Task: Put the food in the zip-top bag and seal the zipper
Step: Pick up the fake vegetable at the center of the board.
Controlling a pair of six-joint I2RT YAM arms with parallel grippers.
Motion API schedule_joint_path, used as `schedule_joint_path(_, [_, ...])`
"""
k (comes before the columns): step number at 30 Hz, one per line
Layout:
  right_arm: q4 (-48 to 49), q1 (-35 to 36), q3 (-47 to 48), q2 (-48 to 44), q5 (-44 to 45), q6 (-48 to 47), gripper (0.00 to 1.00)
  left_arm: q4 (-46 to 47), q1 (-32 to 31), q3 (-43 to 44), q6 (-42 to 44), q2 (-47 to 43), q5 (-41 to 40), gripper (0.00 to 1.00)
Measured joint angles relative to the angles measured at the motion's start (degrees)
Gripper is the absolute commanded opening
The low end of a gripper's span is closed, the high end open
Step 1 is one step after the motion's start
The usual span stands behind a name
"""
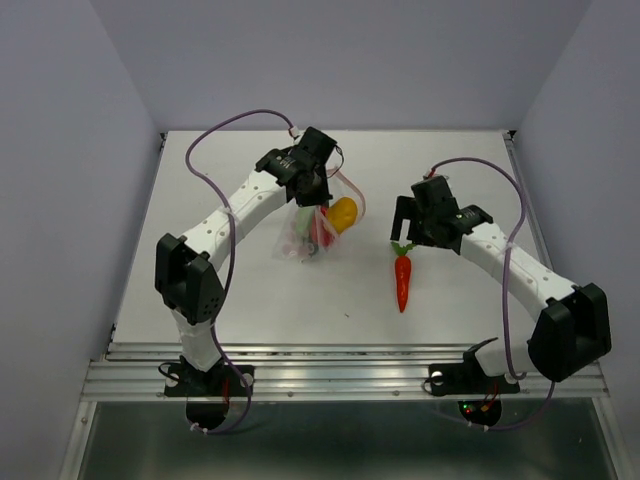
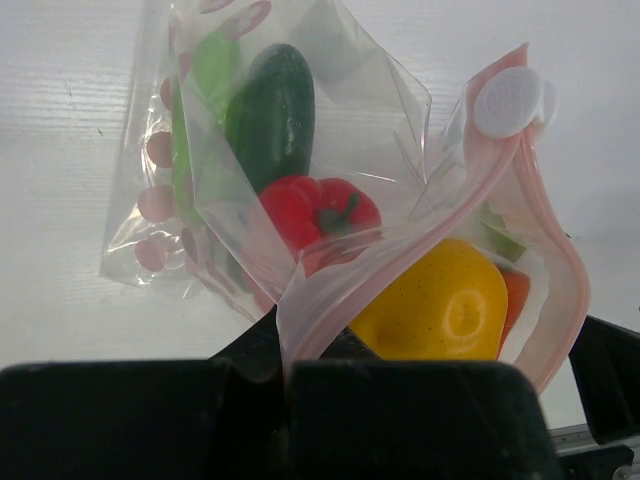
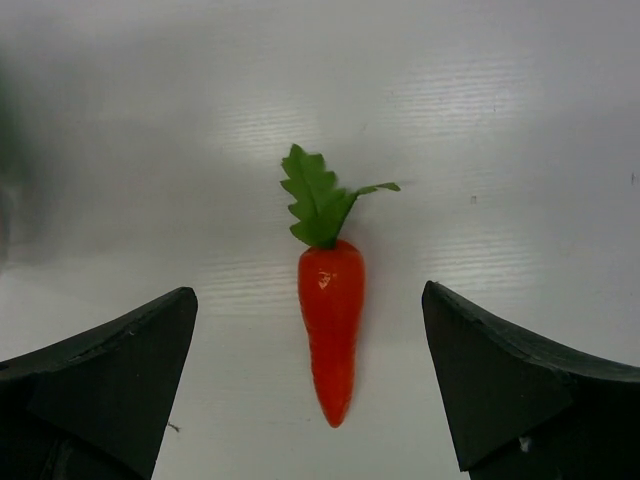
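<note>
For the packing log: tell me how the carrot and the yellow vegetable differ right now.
The carrot lies bare on the table; the yellow vegetable sits at the mouth of the zip-top bag, which the left pincer pinches. The carrot is long, tapered and leaf-topped; the yellow vegetable is round, with no leaf showing. Both are small glossy toy foods.
</note>
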Motion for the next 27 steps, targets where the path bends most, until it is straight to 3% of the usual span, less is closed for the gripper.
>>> schedule_joint_path(7, [-1.0,-0.3,-0.5,6.1,-1.3,-0.5,0.86,0.4,0.0,-0.4,0.0,-1.3,0.0,0.00])
schedule_joint_path(17, [0.5,-1.0,-3.2,11.7,-4.7,-0.4,0.83,0.5,0.0,-0.5,0.0,-1.3,0.0,0.00])
schedule_joint_path(27, [2.5,-1.2,-6.0,13.9,-6.7,-0.2,0.70,0.8,0.0,-1.2,0.0,-1.4,0.1,0.00])
